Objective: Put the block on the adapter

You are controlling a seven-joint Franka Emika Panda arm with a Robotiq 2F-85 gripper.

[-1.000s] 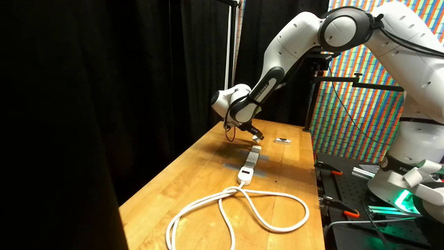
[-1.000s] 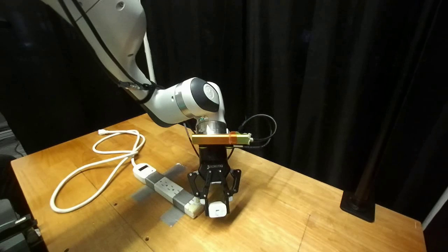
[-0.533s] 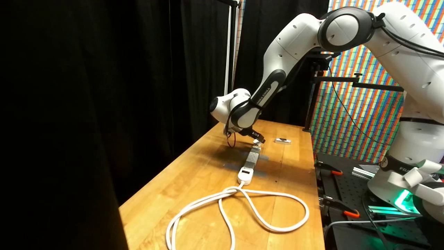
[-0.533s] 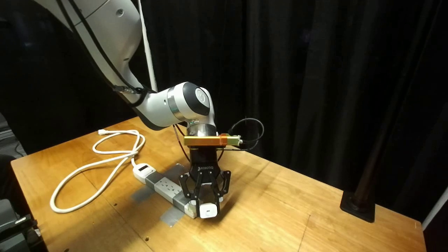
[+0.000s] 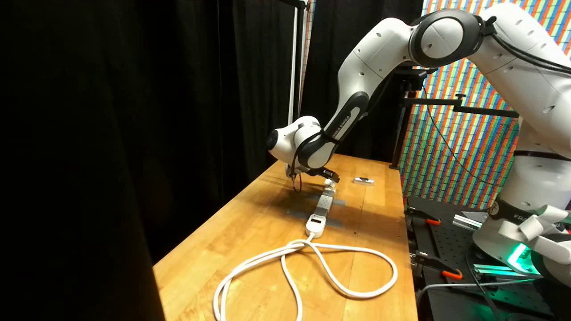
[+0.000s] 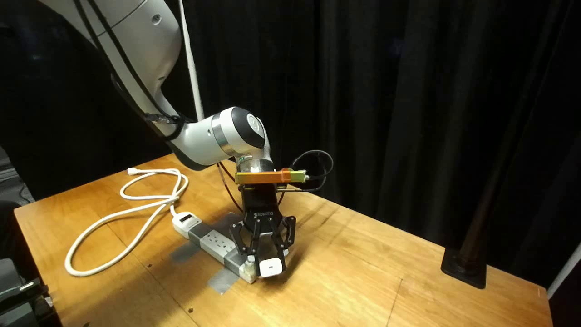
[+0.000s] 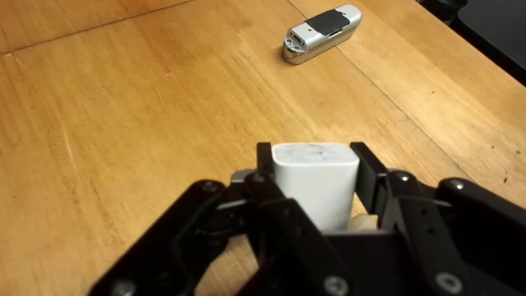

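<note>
The white block (image 7: 316,193) is held near the taped adapter (image 6: 219,244).

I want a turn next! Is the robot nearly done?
Probably nearly! Done: the gripper has grabbed the white block. In hand: holding it near the end of the power strip; touching or not, I can't tell. Left: setting it on top and letting go.

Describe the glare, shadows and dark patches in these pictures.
In an exterior view, the black curtain shows little detail and the green light glares; in an exterior view, a soft shadow falls on the table beside the pincer; in the wrist view, the silver device has a shiny near end, and the wood brightens just beyond the block.
</note>
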